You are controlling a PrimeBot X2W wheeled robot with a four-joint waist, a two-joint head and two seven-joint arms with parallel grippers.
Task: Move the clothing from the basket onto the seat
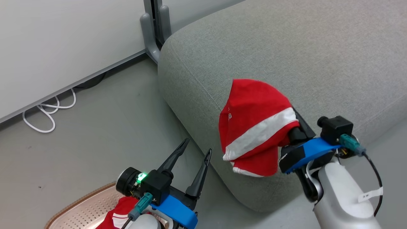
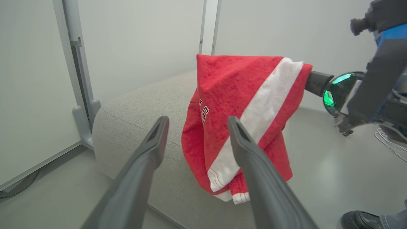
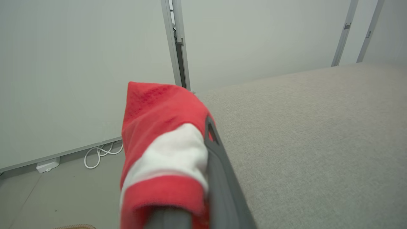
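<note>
A red garment with a white band, part of the clothing, hangs draped over my right gripper, which is shut on it. It dangles in the air over the front edge of the grey seat, near its rounded corner. My left gripper stands open and holds nothing, low at the left above the floor beside the seat. Behind it sits the basket, with another red and white garment inside, partly hidden by the left wrist.
A white cable loops on the grey floor along the wall panel. A grey panel foot stands by the seat's far corner. A person's dark shoe is on the floor at the lower right of the left wrist view.
</note>
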